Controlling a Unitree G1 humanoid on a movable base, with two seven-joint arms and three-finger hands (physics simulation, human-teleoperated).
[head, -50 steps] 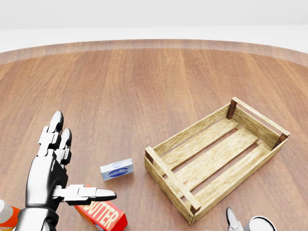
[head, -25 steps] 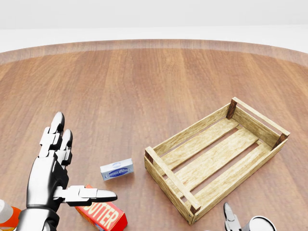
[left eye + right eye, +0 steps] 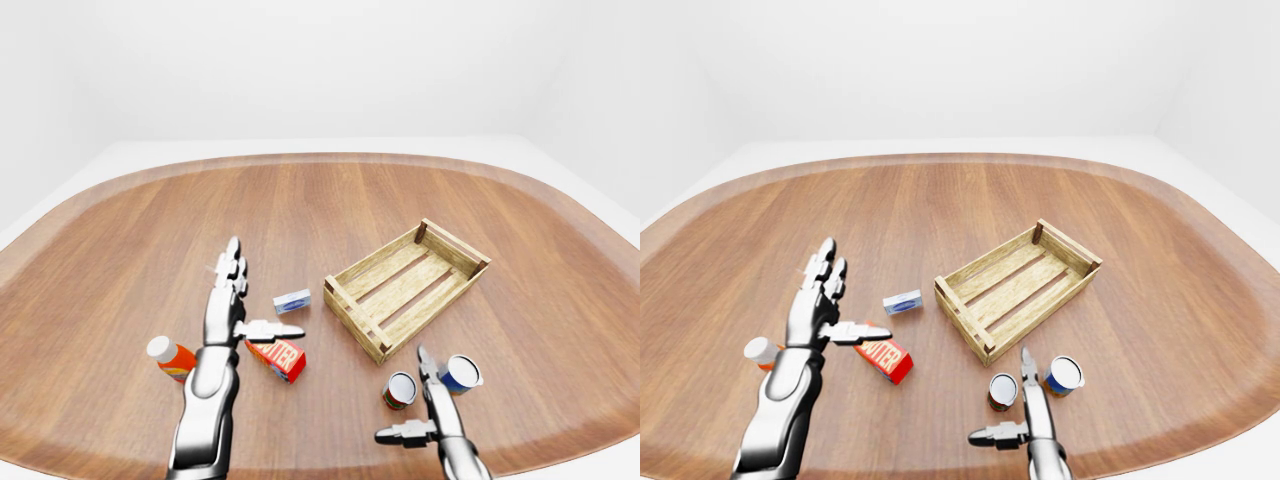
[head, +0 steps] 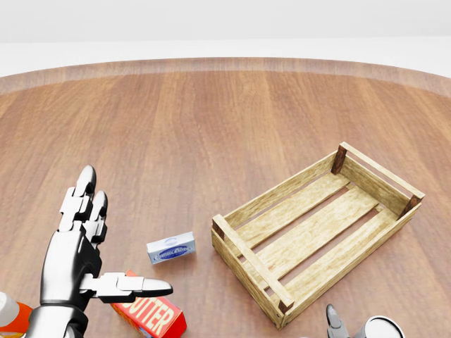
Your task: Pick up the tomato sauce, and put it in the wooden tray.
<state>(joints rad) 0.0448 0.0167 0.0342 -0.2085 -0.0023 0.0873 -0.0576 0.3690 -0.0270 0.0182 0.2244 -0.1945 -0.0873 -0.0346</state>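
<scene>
While open, right fingers (image 3: 422, 362) flank the tomato sauce (image 3: 399, 390)

Count on the surface (image 3: 330, 200): 1 wooden tray (image 3: 405, 287), 2 cans just below it, one red-labelled (image 3: 400, 390), one blue-labelled (image 3: 461, 373); left of tray: 1 small blue box (image 3: 291, 300), 1 butter box (image 3: 276, 359), 1 orange bottle (image 3: 172, 357).

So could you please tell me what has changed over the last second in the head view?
Very little. The right robot hand has sunk toward the bottom edge, so only a fingertip shows beside a can. The left robot hand dropped slightly, open and holding nothing. The wooden tray, small blue box and butter box have not moved.
</scene>
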